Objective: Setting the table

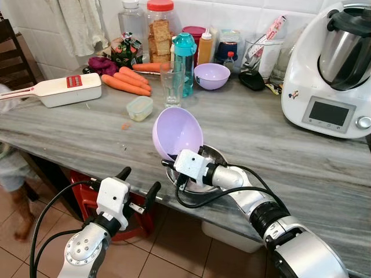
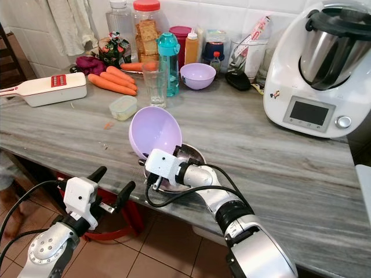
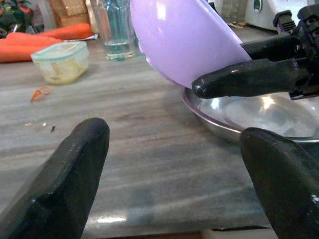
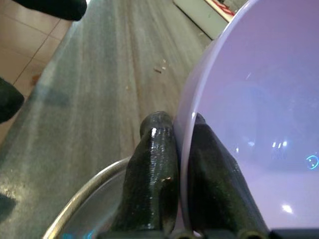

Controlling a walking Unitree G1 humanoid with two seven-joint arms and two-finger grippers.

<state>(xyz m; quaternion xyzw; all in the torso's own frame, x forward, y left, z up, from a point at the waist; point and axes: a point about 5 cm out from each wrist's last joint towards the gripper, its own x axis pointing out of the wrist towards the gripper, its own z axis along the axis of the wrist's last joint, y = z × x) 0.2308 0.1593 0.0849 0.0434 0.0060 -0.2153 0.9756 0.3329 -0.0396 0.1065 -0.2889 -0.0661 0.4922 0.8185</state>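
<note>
tabletop (image 1: 278, 145): grey, streaked; food processor (image 1: 330, 69) stood at far right
lilac bowl (image 1: 177, 132): tilted on edge above steel bowl (image 1: 215, 155), rim pinched by right gripper (image 1: 174, 162) jaws
left gripper (image 1: 138, 184): held in front of tabletop edge, jaws spread

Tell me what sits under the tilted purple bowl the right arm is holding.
Under the purple bowl, pinched at its rim by the right end effector, sits a shiny metal bowl on the counter. The wrist and purple bowl hide part of its inside.
</note>
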